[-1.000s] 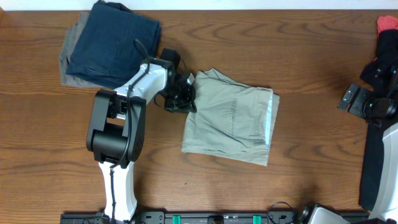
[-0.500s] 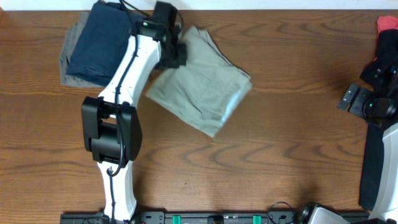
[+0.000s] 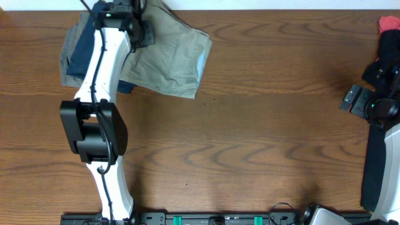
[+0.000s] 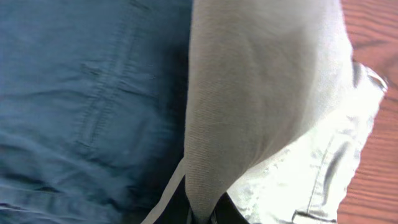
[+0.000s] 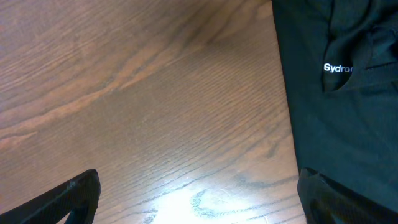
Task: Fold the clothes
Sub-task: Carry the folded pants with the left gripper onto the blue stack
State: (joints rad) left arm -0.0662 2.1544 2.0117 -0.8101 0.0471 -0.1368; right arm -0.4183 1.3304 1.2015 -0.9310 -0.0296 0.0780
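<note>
The folded khaki-green shorts point(image 3: 172, 56) lie at the table's far left, partly over the navy garment point(image 3: 78, 56) and the grey one point(image 3: 67, 47) under it. My left gripper point(image 3: 139, 28) is shut on the khaki shorts' edge near the far table edge. In the left wrist view the khaki cloth point(image 4: 261, 93) is pinched between my fingers point(image 4: 205, 218), with navy cloth point(image 4: 87, 93) beneath. My right gripper point(image 5: 199, 199) is open and empty above bare wood, beside a black garment point(image 5: 342, 93) at the far right point(image 3: 384, 69).
A red item point(image 3: 389, 24) lies at the far right corner above the black garment. The right arm's base point(image 3: 381, 162) stands at the front edge. The left arm point(image 3: 100, 125) stretches from the front edge to the far left.
My left gripper has dragged the folded khaki shorts from the table's middle up and left onto the navy and grey stack. The right arm has not moved.
</note>
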